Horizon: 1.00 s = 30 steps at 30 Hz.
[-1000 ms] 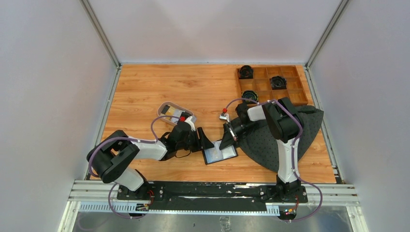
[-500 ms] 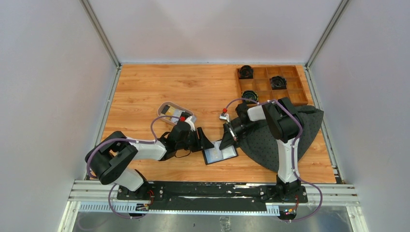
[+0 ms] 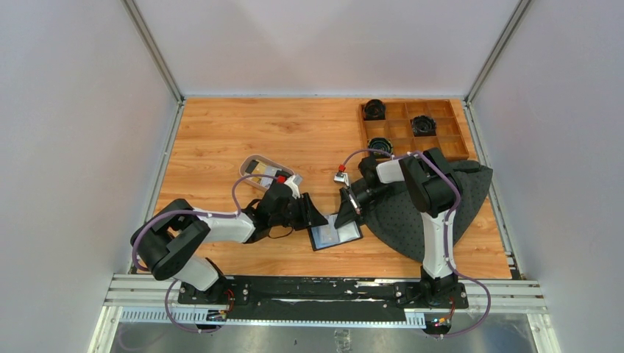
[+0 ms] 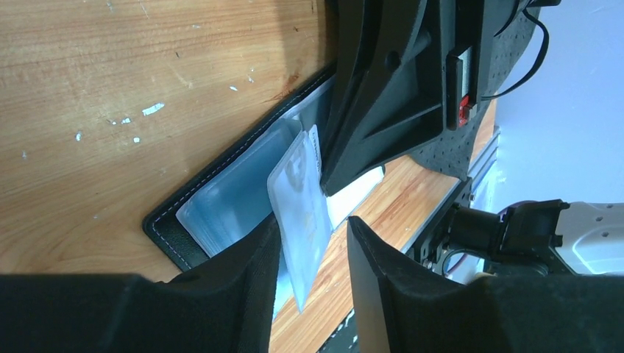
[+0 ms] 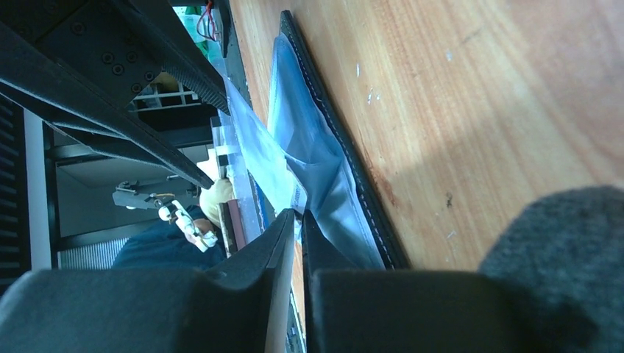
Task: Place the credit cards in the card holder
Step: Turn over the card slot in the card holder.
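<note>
The black card holder (image 3: 335,234) lies open on the table between my grippers, its grey-blue slots up; it also shows in the left wrist view (image 4: 221,209) and the right wrist view (image 5: 324,162). My left gripper (image 3: 315,215) is open at its left edge. In the left wrist view a clear sleeve of the holder stands tilted up between the open fingers (image 4: 315,224), leaning against one finger. My right gripper (image 3: 346,209) is shut (image 5: 298,215) on a clear sleeve of the holder (image 5: 257,158) and holds it lifted. Cards lie in the oval tray.
The oval pale-rimmed tray (image 3: 250,162) sits just behind my left arm. A wooden compartment box (image 3: 434,129) with black round items stands at the back right. A dark dotted cloth (image 3: 441,213) lies under my right arm. The metal rail (image 3: 309,290) runs along the near edge.
My left gripper has shifted slightly right, toward the holder. The right gripper and the holder have not visibly moved.
</note>
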{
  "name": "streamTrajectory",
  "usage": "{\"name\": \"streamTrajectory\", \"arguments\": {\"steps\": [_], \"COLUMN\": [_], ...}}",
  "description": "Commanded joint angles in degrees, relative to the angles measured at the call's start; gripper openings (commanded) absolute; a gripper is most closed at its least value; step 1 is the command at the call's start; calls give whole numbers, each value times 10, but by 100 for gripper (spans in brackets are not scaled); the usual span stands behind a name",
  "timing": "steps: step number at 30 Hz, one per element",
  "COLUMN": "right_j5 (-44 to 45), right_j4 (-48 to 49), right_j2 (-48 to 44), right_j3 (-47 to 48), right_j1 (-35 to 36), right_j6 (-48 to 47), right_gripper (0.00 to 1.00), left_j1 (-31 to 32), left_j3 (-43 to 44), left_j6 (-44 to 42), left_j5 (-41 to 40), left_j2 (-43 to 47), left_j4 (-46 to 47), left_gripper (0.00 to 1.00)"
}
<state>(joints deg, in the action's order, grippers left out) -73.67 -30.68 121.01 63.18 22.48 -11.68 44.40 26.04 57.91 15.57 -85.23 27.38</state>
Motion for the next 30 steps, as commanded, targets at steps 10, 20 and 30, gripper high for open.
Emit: {"name": "streamTrajectory", "arguments": {"steps": [10, 20, 30], "right_j5": [75, 158, 185], "right_j4": [-53, -70, -71], "right_j2": [-60, -132, -162], "right_j3": [24, 34, 35], "right_j1": [0, 1, 1], "right_j6": [-51, -91, -100], "right_gripper": [29, 26, 22], "left_j1": [3, 11, 34], "left_j3": [9, 21, 50], "left_j6": [-5, 0, 15], "left_j5": [6, 11, 20], "left_j2": [-21, -12, -14], "left_j4": [9, 9, 9], "left_gripper": [18, 27, 34]}}
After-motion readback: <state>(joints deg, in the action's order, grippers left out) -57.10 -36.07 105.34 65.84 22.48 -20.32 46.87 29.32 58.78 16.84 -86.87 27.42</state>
